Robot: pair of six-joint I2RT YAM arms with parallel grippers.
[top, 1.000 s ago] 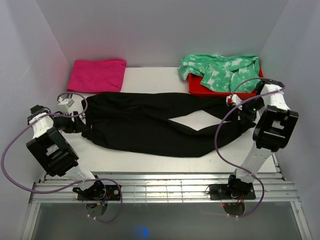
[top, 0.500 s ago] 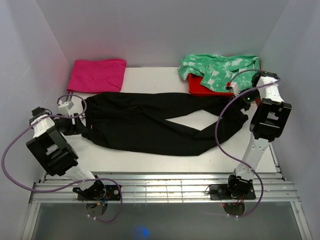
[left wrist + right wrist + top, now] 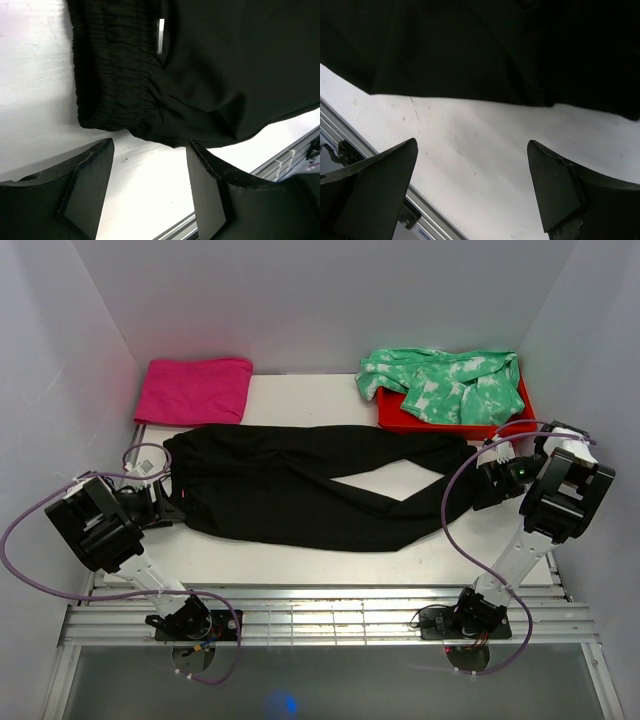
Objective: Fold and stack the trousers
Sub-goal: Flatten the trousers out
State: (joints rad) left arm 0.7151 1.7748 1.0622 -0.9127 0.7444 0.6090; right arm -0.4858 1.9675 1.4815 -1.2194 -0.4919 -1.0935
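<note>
Trousers (image 3: 290,495) lie unfolded on the desk (image 3: 250,562), left gripper (image 3: 150,150) and right gripper (image 3: 472,145) gaping empty, so we've every fold left.

White table (image 3: 300,390), pale grey walls (image 3: 300,300), slatted metal rail (image 3: 330,605)

The left arm (image 3: 98,528) crouches low, elbow set back, the left gripper (image 3: 150,150) pointing inward with jaws parted fairly wide, while the right arm (image 3: 560,495) leans outward, the right gripper (image 3: 472,150) apparently aimed inward too, jaws spread wide
</note>
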